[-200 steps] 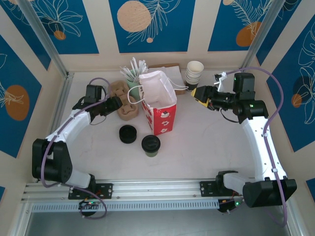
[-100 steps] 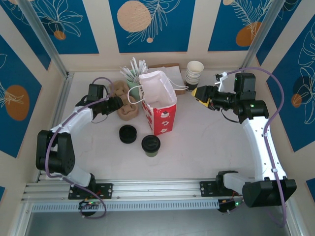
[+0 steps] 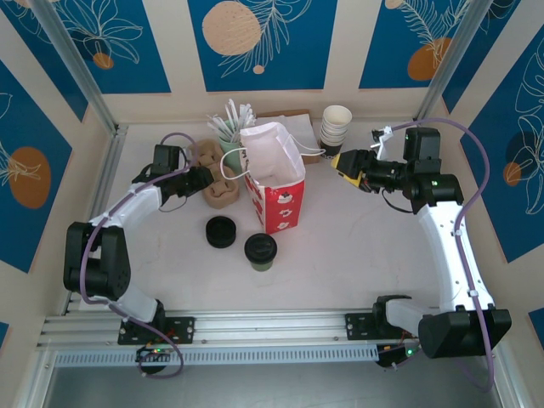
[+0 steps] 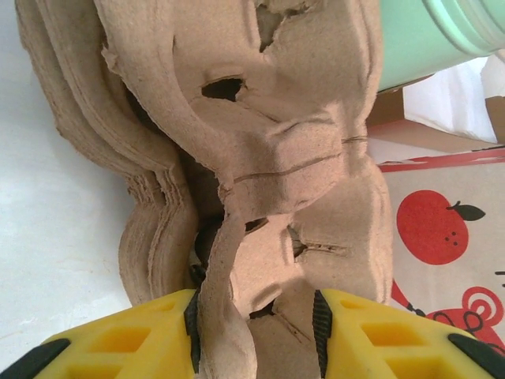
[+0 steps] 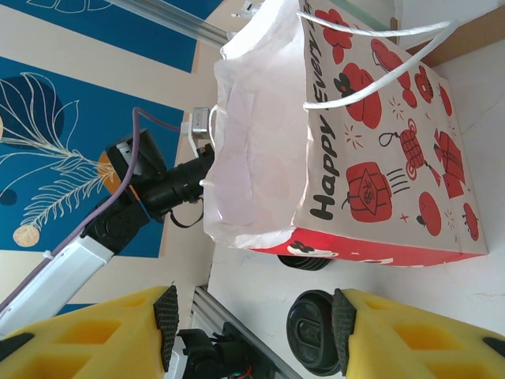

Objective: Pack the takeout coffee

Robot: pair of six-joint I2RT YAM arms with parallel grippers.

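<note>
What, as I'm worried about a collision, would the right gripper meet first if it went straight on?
Most likely the paper bag: the right gripper points toward its side with nothing between them, though its height is hard to judge.

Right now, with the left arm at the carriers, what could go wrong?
1. The left jaws straddle a ridge of the top carrier, nested in a stack; several might lift together.
2. That pulp shows a crack near the pinch and could tear.
3. The bag stands close beside the stack; a careless lift could knock it over.
</note>
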